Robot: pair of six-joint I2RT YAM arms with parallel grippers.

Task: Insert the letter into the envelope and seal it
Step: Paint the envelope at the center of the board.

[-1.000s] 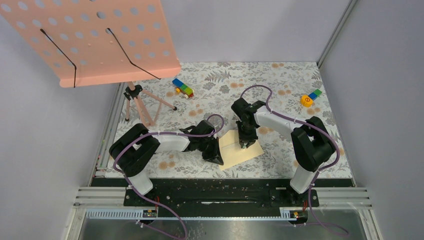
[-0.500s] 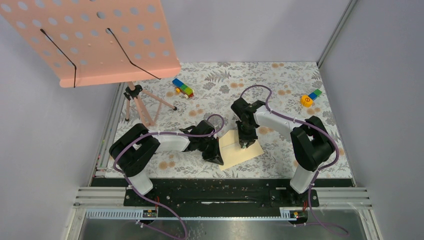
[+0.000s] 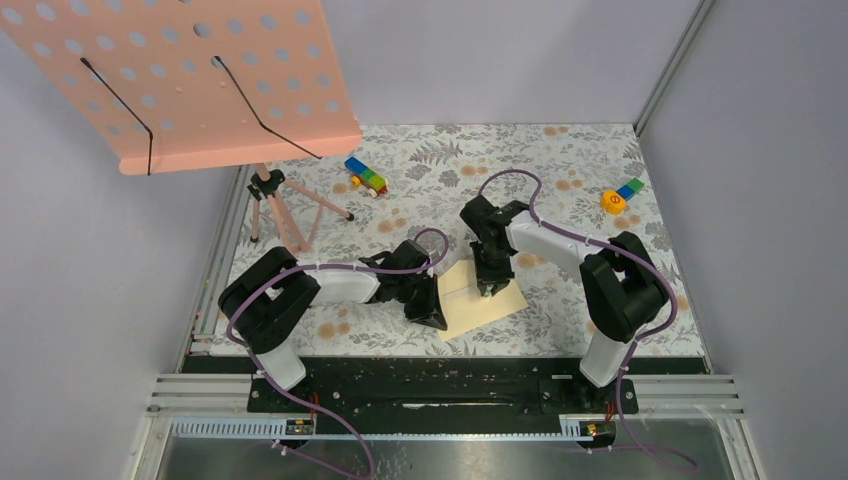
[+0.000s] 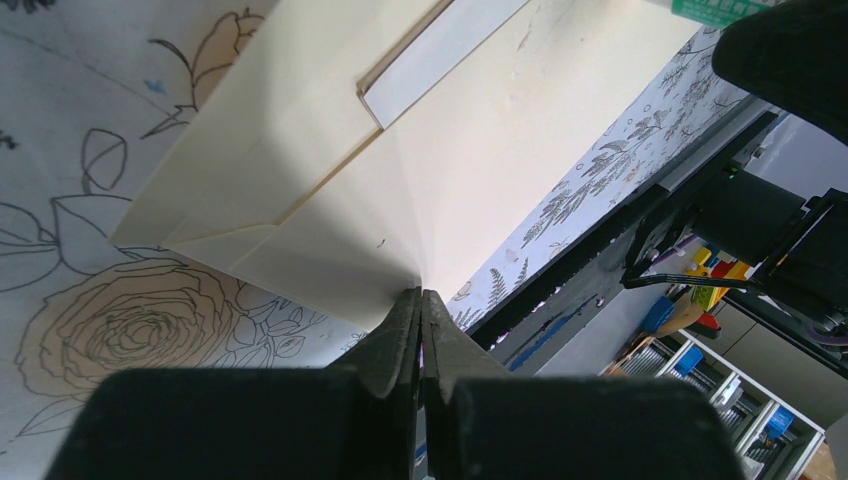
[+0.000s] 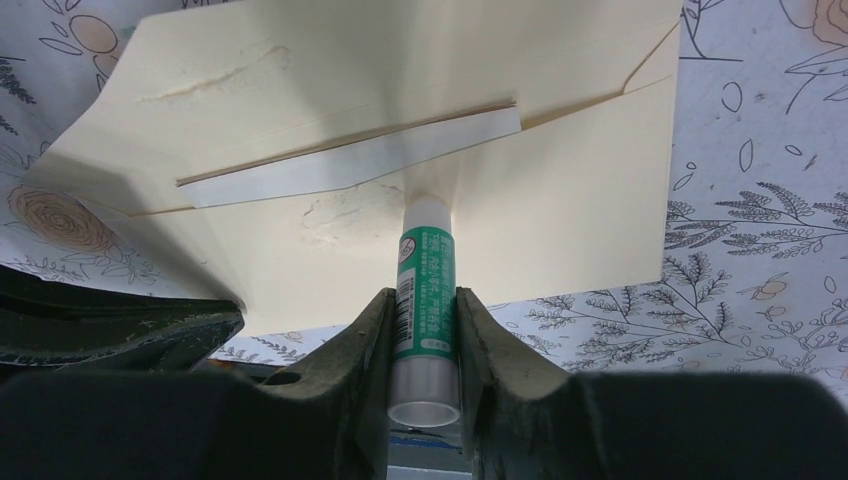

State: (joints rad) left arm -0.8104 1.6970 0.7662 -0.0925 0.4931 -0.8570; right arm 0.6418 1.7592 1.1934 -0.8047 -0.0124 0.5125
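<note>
Pressing on the left edge of the pale cream paper envelope [image 3: 487, 313], my left jaws [image 4: 421, 293] are closed flat on it, low in the centre of the floral tabletop [image 3: 570, 160]. My right jaws [image 5: 423, 294] grip a white glue stick with a green label [image 5: 426, 250], its tip against the envelope just below the open flap, where a white strip [image 5: 350, 166] shows. Well apart, toward the top of the overhead view, lie a striped block toy [image 3: 366, 176] and, upper right, a yellow-and-blue toy [image 3: 620, 196]. A pink perforated board [image 3: 200, 80] on a tripod [image 3: 285, 205] fills the upper left.
</note>
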